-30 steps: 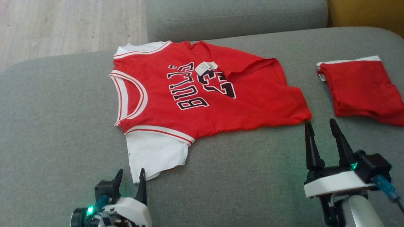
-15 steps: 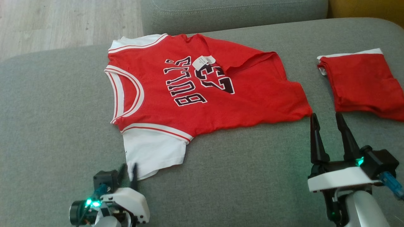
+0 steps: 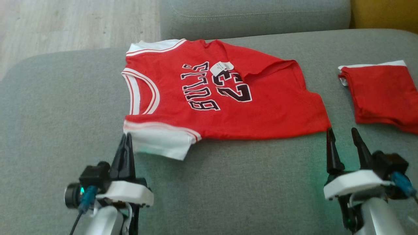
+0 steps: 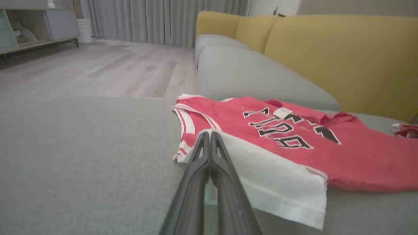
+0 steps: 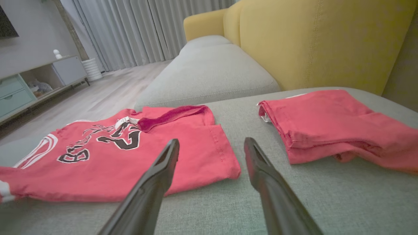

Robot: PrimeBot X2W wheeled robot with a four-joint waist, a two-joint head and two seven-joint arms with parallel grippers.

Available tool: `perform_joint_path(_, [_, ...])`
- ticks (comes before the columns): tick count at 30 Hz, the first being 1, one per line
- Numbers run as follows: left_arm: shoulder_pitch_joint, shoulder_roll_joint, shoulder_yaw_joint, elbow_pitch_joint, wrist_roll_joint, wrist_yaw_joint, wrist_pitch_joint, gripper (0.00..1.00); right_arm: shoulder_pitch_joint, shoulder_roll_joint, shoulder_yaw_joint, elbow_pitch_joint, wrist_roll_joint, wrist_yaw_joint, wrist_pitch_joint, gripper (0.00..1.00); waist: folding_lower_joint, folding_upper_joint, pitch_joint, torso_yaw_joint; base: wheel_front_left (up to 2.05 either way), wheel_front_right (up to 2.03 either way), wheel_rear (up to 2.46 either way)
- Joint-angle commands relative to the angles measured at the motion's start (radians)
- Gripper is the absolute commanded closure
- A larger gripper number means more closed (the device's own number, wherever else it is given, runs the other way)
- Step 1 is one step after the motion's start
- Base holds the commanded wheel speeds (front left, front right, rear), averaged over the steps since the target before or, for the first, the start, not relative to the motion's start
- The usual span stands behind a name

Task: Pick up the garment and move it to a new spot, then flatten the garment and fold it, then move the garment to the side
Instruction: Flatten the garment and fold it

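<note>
The red Bulls jersey (image 3: 267, 107) lies spread face up on the grey sofa cushion (image 3: 228, 189), collar toward the robot's left, with a paper tag (image 3: 221, 68) on its chest. The left gripper (image 3: 126, 136) is pressed together at the near white sleeve (image 3: 163, 147), apparently pinching its edge. The right gripper (image 3: 342, 131) stands wide apart just beside the hem corner, holding nothing. A folded red garment (image 3: 382, 94) sits apart to the right

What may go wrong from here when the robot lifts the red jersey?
The left gripper is shut on what seems only the edge of the white sleeve, so the cloth may slip out.
The right gripper stands open beside the jersey hem; lifting from one side would bunch it.
</note>
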Motion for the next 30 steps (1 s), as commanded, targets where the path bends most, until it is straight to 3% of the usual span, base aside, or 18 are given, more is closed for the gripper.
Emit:
perform_joint_path(1, [-0.040,0.020,0.045,-0.055,0.010,0.008,-0.018,1.00,-0.060,-0.004,0.016,-0.009,0.004,-0.001,0.011,0.00,0.0000,-0.0001,-0.003,0.006,0.00,0.00,0.00])
perform_joint_path(11, [0.003,0.009,0.050,-0.201,0.051,-0.014,-0.039,1.00,-0.190,-0.004,-0.044,0.297,0.029,-0.001,0.099,0.00,0.0000,-0.0001,-0.003,0.037,0.00,0.00,0.00])
perform_joint_path(30, [0.013,-0.024,0.059,-0.214,0.096,-0.057,-0.040,1.00,-0.431,-0.004,-0.053,0.754,0.018,-0.001,-0.018,0.00,0.0000,-0.0001,0.017,0.077,0.00,0.00,0.00])
